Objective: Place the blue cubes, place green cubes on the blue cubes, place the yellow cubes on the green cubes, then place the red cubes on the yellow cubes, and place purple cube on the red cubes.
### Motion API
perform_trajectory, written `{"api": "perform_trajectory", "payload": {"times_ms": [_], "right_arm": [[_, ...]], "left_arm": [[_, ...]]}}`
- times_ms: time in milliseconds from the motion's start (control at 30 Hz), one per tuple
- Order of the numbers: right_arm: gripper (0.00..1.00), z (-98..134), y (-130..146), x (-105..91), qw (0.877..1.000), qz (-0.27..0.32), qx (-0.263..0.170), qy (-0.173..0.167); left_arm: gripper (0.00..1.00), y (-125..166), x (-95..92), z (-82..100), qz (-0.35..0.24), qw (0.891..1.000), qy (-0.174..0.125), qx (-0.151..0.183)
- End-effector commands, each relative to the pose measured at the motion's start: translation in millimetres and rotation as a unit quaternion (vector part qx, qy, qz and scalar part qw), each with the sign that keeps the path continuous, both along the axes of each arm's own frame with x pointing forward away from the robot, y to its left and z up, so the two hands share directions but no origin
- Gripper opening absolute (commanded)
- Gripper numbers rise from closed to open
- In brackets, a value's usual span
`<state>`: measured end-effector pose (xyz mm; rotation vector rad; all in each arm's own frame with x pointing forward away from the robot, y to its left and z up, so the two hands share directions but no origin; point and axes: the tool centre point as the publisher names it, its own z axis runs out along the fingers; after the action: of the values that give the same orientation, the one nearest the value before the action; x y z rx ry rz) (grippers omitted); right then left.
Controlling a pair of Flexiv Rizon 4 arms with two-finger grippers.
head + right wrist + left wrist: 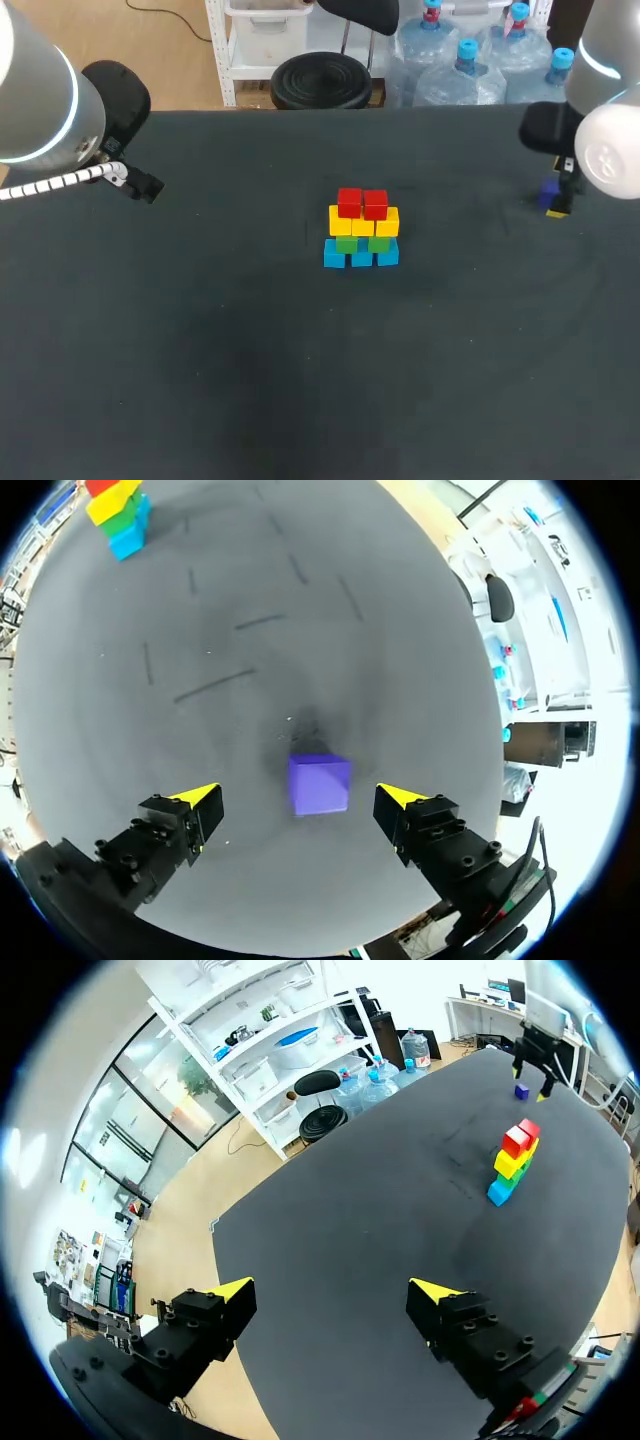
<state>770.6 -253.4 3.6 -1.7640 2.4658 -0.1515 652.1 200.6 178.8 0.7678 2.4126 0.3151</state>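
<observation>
A stack of cubes (361, 228) stands mid-table: blue cubes (360, 256) at the bottom, then green (362, 243), yellow (362, 221) and red (362, 203) on top. The purple cube (320, 783) rests on the table at the far right, also visible as a purple cube (548, 192) in the head view. My right gripper (298, 796) hovers over it, open, with a finger on each side and clear gaps to the cube. My left gripper (332, 1292) is open and empty at the far left, well away from the stack (513, 1164).
The dark table (250, 360) carries nothing else. From the left wrist, my right gripper (537, 1060) shows above the purple cube (522, 1091), beyond the stack. The stack (118, 515) lies far to the left of the right gripper.
</observation>
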Motion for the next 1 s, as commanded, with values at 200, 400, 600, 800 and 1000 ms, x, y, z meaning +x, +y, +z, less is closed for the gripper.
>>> {"api": "perform_trajectory", "payload": {"times_ms": [200,400,600,800,1000], "right_arm": [[1.00,-10,3,16.2,1.000,0.000,0.004,0.005],[0.15,-11,2,17.9,1.000,-0.002,0.005,0.006],[0.00,-10,1,16.3,1.000,-0.001,0.007,0.006],[0.00,0,6,16.1,1.000,0.012,0.007,0.003],[0.00,27,22,18.5,0.999,0.036,0.001,-0.012]], "left_arm": [[1.00,1,-0.4,-0.1,0.000,1.000,-0.001,-0.001],[1.00,1,-0.4,-0.1,0.000,1.000,-0.001,-0.001],[1.00,1,-0.4,-0.1,0.000,1.000,-0.001,-0.001],[1.00,1,-0.4,-0.1,0.000,1.000,-0.001,-0.001],[1.00,1,-0.4,-0.1,0.000,1.000,-0.001,-0.001]]}}
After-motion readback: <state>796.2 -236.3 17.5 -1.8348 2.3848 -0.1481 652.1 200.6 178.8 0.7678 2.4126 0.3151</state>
